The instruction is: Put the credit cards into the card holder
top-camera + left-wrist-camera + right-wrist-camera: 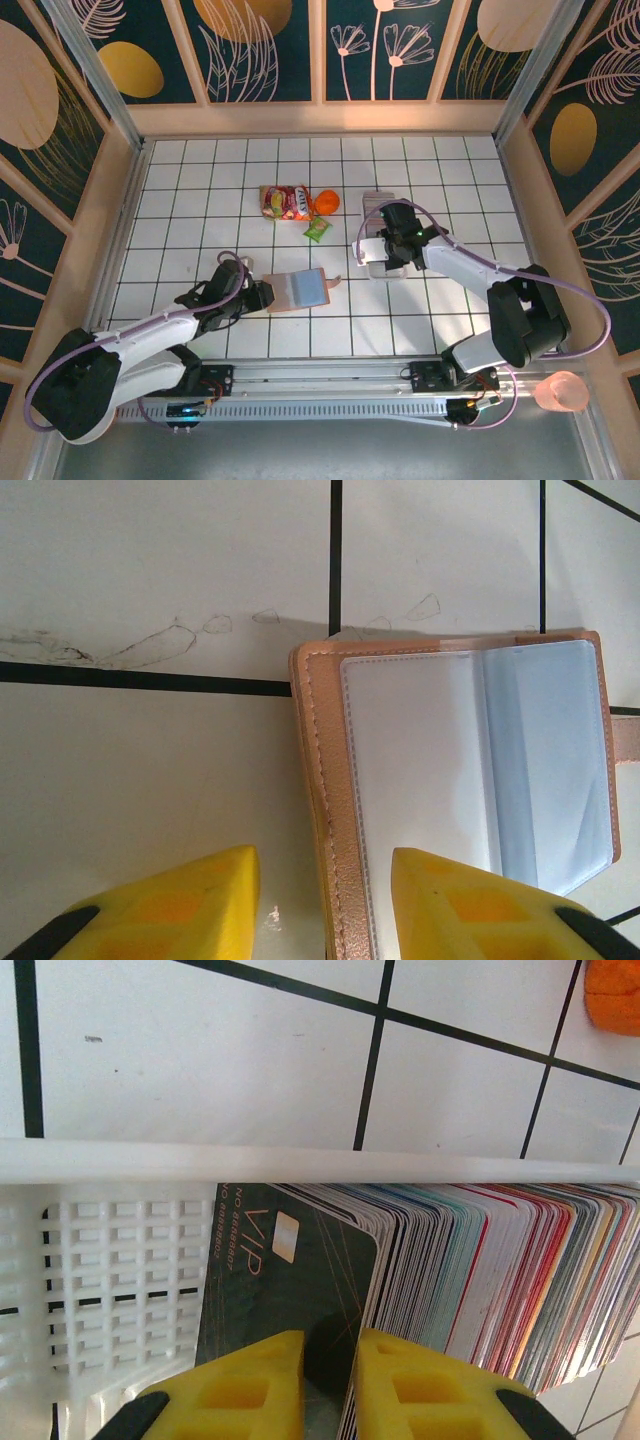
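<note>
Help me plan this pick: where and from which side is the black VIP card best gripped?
Pinch the black VIP card across its faces at its free upper edge, coming from above. It stands on edge, leaning off the front of the packed card row, with bare white tray beside it.

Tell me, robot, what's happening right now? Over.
Left end effector open, straddling card holder edge. Right end effector closing on dark VIP card at front of credit cards in white tray. Snack packets off to the side.

The white-tiled bench bore an open pink card holder, a red snack packet, an orange item, a green packet and a white lattice tray of credit cards.
</note>
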Controlling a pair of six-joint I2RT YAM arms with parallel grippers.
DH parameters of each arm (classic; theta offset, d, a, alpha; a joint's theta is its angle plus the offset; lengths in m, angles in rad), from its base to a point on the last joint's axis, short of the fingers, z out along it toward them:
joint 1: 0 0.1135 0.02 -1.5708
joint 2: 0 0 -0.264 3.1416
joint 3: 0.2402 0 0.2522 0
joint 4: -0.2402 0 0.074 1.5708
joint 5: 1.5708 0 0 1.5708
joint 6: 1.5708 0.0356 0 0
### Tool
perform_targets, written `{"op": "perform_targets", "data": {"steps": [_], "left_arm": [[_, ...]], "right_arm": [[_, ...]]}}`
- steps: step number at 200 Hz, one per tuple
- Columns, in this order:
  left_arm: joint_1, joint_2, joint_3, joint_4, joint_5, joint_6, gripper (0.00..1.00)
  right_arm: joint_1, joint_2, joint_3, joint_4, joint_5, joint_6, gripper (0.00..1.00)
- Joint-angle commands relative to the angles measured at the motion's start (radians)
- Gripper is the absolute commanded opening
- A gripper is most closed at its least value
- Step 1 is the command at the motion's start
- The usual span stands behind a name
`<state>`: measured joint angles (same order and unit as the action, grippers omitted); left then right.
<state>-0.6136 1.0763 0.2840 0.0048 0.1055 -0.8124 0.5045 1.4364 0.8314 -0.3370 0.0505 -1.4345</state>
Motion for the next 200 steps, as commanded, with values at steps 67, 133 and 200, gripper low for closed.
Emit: {"op": "perform_targets", "data": {"steps": [67, 133, 200], "left_arm": [[0.000, -0.006, 0.014, 0.024, 0.003, -0.002, 0.37], [0.000, -0.019, 0.012, 0.015, -0.006, 0.001, 0.37], [0.001, -0.037, 0.011, 0.008, -0.020, -0.004, 0.36]], "right_arm": [[-0.011, -0.042, 0.034, 0.045, 0.011, -0.001, 0.17], [-0.011, -0.059, 0.035, 0.036, 0.012, 0.004, 0.13], [-0.011, -0.086, 0.056, -0.012, 0.006, 0.014, 0.06]]}}
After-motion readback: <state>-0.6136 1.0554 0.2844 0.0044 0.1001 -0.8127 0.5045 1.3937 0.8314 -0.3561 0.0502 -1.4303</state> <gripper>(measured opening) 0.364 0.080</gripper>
